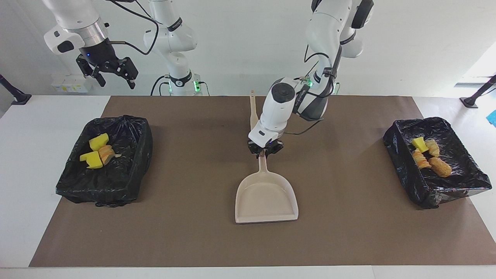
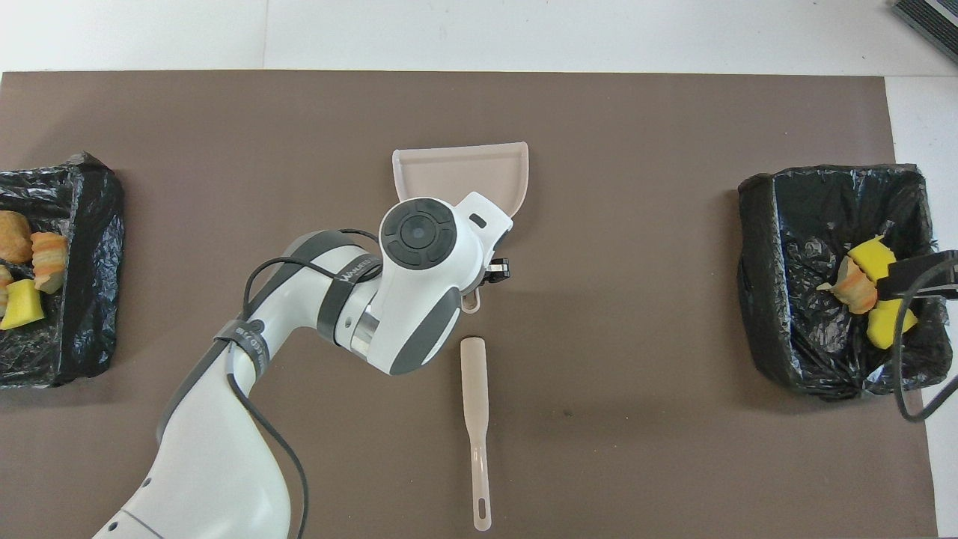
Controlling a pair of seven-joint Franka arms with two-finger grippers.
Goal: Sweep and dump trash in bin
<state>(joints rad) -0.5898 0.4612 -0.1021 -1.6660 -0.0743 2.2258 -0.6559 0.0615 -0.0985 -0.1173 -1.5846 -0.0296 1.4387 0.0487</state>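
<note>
The beige dustpan [image 1: 266,197] is held, empty, over the brown mat [image 1: 193,232] mid-table; it also shows in the overhead view [image 2: 460,176]. My left gripper [image 1: 265,150] is low over the handle's end [image 1: 263,164], with fingers closed on it. My right gripper [image 1: 110,73] is open and empty, raised high over the bin at the right arm's end [image 1: 128,178]. The trash lies in the two bins: yellow sponge chunks [image 1: 99,141] and a bread piece [image 1: 105,154] in that bin, a yellow chunk [image 1: 419,143] and bread pieces [image 1: 440,166] in the other bin [image 1: 457,186].
A beige brush handle [image 1: 254,112] lies on the mat nearer to the robots than the dustpan, clear in the overhead view [image 2: 475,419]. Both black-lined bins [image 2: 793,299] [image 2: 82,299] stand at the mat's ends. White table [image 1: 23,193] borders the mat.
</note>
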